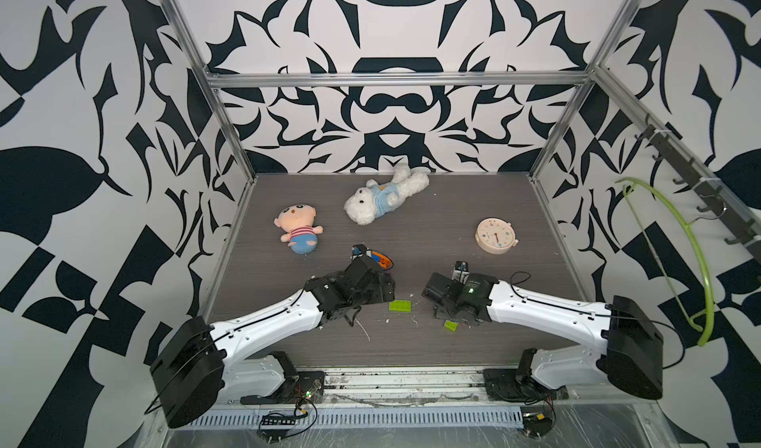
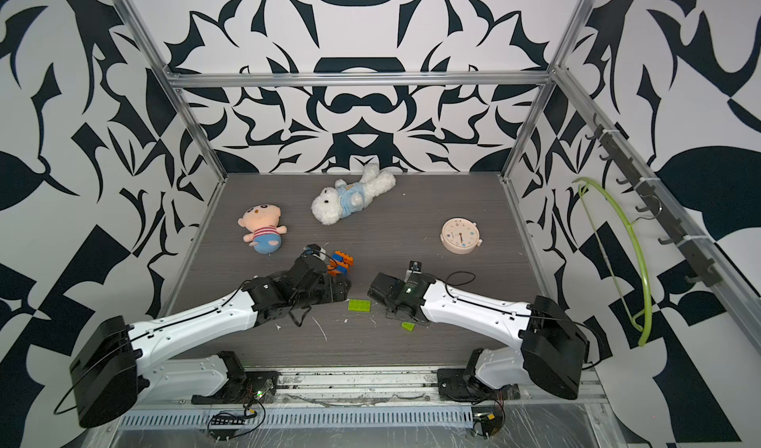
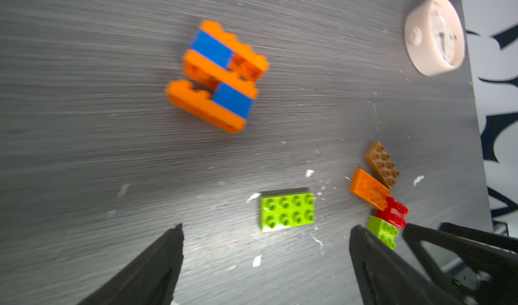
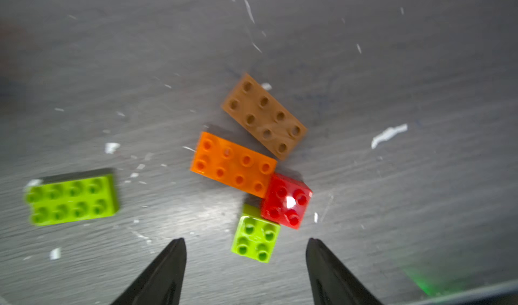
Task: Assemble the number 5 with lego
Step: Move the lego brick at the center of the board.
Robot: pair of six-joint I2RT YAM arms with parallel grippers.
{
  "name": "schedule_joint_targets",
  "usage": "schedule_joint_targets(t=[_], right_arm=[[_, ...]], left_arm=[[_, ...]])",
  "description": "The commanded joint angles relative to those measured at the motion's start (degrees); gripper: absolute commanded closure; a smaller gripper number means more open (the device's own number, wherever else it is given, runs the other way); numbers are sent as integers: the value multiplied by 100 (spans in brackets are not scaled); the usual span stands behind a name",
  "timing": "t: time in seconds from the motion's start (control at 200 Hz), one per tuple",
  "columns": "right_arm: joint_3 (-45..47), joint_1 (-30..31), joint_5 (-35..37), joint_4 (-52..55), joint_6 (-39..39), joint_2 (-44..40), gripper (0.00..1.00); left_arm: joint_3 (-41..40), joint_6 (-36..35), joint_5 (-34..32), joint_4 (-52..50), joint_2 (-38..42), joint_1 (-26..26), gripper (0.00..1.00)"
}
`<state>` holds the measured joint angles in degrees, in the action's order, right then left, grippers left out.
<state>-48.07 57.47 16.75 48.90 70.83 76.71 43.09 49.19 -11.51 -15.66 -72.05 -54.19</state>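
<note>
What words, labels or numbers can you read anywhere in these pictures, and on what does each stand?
No printed text can be read.
Clock: face markings too small and blurred.
White plush bear: orange print on its blue shirt, too small.
Orange and blue lego cluster: no lettering, but its bricks look shaped like a "5".

Walls point(image 1: 391, 26) bore black-and-white swirling pattern. Aluminium frame point(image 1: 395, 78) edged enclosure. Grey wood-grain tabletop point(image 1: 432, 219) showed white flecks. Green hanger point(image 1: 705, 269) hung from hook rail point(image 1: 700, 180).
</note>
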Motion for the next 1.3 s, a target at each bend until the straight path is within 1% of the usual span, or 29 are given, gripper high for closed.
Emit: schedule_joint_targets(t=[0.0,0.15,0.405,0.475,0.675,0.71,0.805,0.985,1.065,1.295], right_arm=[[116,5,-174,-1,423,-55,29],[389,-13,-338,-390,448,-66,31],[536,-69,-528,-804,365,343,37],[519,-72,-533,-836,361,429,40],[680,-167,-559,-938,397,428,43],[723,-192,-557,-976,410,419,45],[760,-201,-554,-980,407,365,50],[632,-197,-509,-822,329,309,53],[602,-201,-511,-763,302,301,59],[505,-193,-466,-628,186,130,60]], left_arm=[[255,-68,-62,58,-338,-159,1],[245,34,-157,89,-446,-179,1],[335,3,-244,47,-500,-179,1],[373,-4,-256,15,-549,-184,1],[401,-7,-255,6,-634,-179,1],[408,-14,-258,5,-657,-179,1],[428,-9,-259,2,-696,-179,1],[481,-15,-256,-2,-788,-179,1],[490,-15,-256,-18,-795,-179,1],[468,-7,-310,-84,-750,-175,1]])
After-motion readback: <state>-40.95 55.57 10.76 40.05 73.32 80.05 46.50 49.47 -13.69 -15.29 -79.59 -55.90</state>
